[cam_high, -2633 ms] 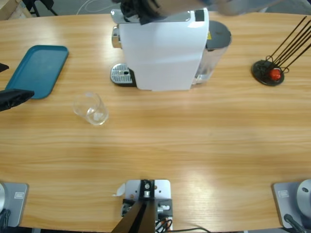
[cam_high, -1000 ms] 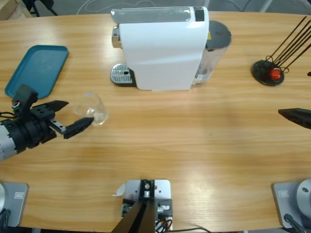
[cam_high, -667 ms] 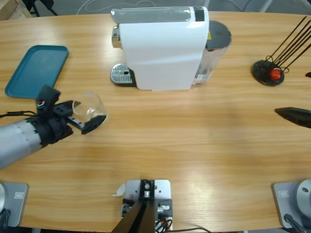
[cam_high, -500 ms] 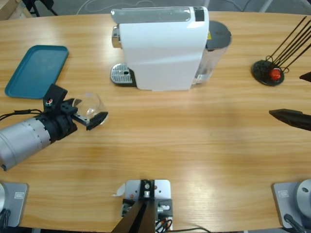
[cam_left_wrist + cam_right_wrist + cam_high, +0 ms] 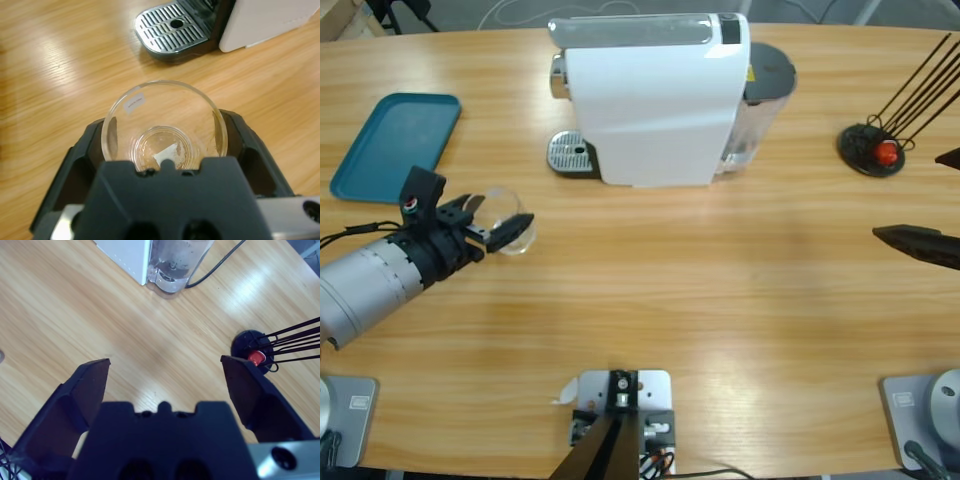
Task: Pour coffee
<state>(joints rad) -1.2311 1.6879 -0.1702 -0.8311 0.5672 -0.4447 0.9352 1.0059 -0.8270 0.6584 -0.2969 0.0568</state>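
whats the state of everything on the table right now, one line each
glass tumbler: upright, no coffee visible, between the left gripper's jaws
left gripper: jaws around the tumbler
right gripper: open, holding nothing
coffee machine: drip tray bare
teal tray: nothing on it

The left arm (image 5: 370,285) is a ribbed silver-grey cylinder with a thin black cable and a red-and-green mark near its black wrist. Both grippers have matte black jaws.
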